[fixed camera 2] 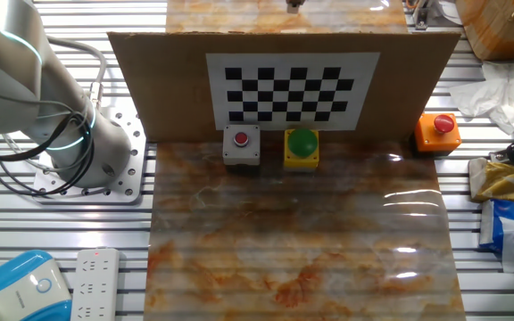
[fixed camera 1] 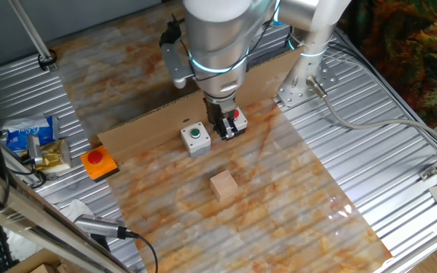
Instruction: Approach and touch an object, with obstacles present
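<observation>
The light-tan wooden cube [fixed camera 1: 223, 184] sits on the marbled table surface, nearer the camera than the gripper. My gripper [fixed camera 1: 224, 130] hangs between the white box with a green button [fixed camera 1: 196, 139] and the white box with a red button [fixed camera 1: 237, 120], overlapping the latter box's left edge. Its fingers look closed with nothing between them. The brown cardboard strip [fixed camera 1: 150, 121] runs just behind both boxes. In the other fixed view the cardboard [fixed camera 2: 150, 89] stands upright with a checkerboard; another red-button box [fixed camera 2: 241, 145] and another green-button box [fixed camera 2: 302, 147] sit before it. The cube is hidden there; the gripper's fingertips show at the top edge.
A flat orange box with a red button [fixed camera 1: 99, 163] lies at the table's left edge; it also shows in the other fixed view [fixed camera 2: 438, 131]. Snack packets [fixed camera 1: 33, 140] and a cable [fixed camera 1: 105, 227] lie on the left. The arm's base [fixed camera 1: 302, 83] stands at the right.
</observation>
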